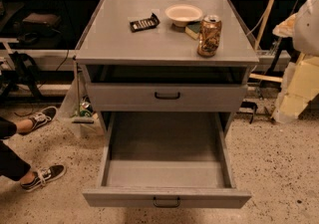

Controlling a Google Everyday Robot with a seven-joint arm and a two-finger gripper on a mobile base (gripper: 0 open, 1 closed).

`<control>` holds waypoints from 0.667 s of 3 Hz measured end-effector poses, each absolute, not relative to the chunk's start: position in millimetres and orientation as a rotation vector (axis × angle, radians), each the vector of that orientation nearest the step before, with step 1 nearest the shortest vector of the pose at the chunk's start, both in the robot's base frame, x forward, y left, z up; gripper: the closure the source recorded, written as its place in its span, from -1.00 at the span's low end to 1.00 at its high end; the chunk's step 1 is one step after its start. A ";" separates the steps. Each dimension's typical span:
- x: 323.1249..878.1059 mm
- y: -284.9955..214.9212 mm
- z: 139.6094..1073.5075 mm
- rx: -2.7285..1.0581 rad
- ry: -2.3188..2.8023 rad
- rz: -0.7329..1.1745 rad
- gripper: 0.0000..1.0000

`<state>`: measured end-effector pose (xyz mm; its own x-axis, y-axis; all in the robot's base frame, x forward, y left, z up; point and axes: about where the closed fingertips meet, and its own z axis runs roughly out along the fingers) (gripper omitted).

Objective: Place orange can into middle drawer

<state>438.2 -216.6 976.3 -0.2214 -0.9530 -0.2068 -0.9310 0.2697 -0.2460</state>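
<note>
The orange can [209, 35] stands upright on the grey cabinet top [124, 39], near the right front edge. It is copper-orange with a silver top. The middle drawer [167, 173] is pulled fully open below, with a plain grey inside that holds nothing and a black bar handle [166, 202] on its front. My gripper is in view at right. A pale white shape [306, 19] at the right edge may be part of my arm.
The drawer above [167, 96] is shut. On the top are a white bowl [184, 14], a green-and-yellow sponge [193, 30] by the can, and a dark packet [144, 22]. A person's sneakers [42, 118] [44, 175] are on the floor at left. The yellowish parts at right belong to my gripper.
</note>
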 end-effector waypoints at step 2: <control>454.3 -218.6 984.2 -1.717 2.183 -0.084 -1.00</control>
<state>454.3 -218.6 984.2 -0.1959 -0.9500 -0.2432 -0.9286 0.2594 -0.2653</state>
